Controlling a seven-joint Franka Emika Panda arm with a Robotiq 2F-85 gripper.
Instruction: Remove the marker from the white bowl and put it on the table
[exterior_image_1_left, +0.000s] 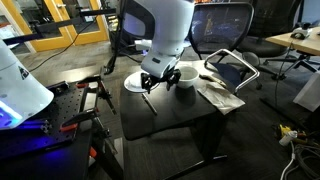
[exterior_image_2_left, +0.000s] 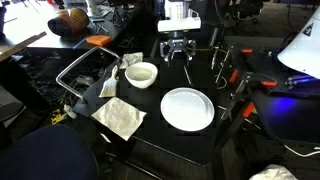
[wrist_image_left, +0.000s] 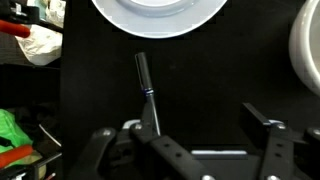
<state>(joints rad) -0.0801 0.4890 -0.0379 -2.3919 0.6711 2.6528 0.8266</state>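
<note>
The dark marker (wrist_image_left: 145, 85) lies flat on the black table (wrist_image_left: 220, 80), outside the bowl; it also shows in both exterior views (exterior_image_1_left: 150, 103) (exterior_image_2_left: 186, 72). The white bowl (exterior_image_2_left: 141, 74) (exterior_image_1_left: 186, 76) stands on the table beside the flat white plate (exterior_image_2_left: 187, 108), and its rim shows at the right edge of the wrist view (wrist_image_left: 308, 50). My gripper (wrist_image_left: 200, 125) (exterior_image_2_left: 176, 50) (exterior_image_1_left: 158, 80) is open and empty, just above the table. The marker's near end lies by one finger, not between the jaws.
The white plate (wrist_image_left: 160, 15) (exterior_image_1_left: 135, 84) lies close to the marker. A crumpled cloth (exterior_image_2_left: 120, 117) (exterior_image_1_left: 218, 92) lies at a table edge. Red-handled clamps (exterior_image_2_left: 240, 80) sit along another edge. An office chair (exterior_image_1_left: 225, 30) and a wooden desk (exterior_image_1_left: 300, 40) stand behind.
</note>
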